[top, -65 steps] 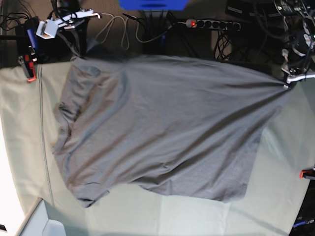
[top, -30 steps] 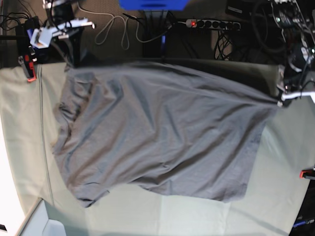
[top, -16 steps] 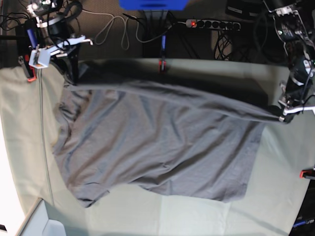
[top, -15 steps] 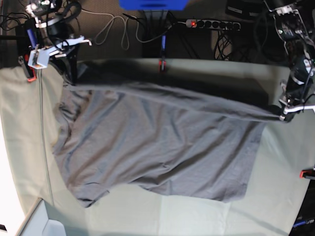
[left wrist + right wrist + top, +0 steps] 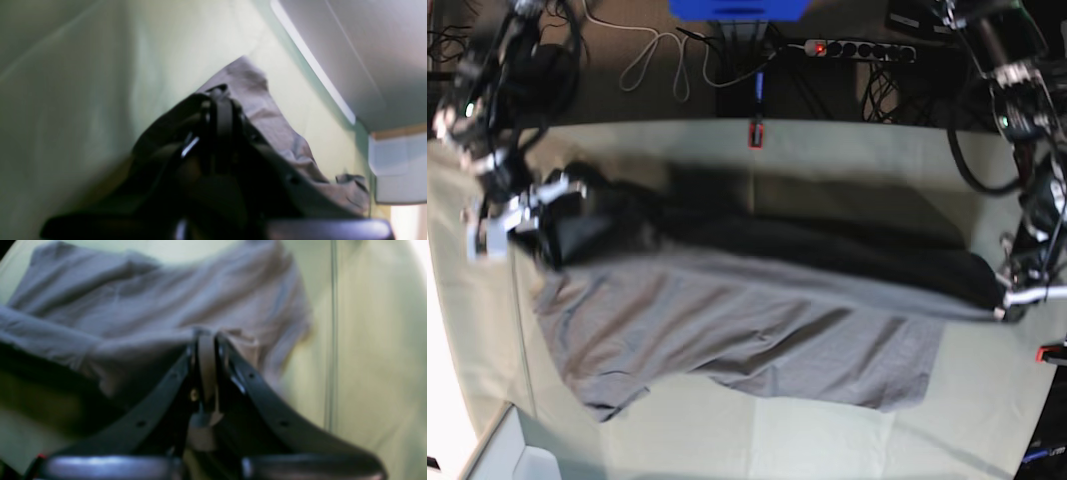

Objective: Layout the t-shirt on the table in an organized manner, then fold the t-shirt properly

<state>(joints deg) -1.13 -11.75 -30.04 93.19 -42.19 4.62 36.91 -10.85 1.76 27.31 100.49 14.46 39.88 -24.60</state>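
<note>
T-shirt (image 5: 747, 320): one; two grippers clamped on it.

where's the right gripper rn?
In the base view the right gripper is at the left side over the table, shut on a corner of the t-shirt and holding that edge up.

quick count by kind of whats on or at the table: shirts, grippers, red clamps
dark grey cotton t-shirt: 1
grippers, left gripper and right gripper, each shut on the shirt: 2
red clamps at the pale green table edges: 3
total: 6
</note>
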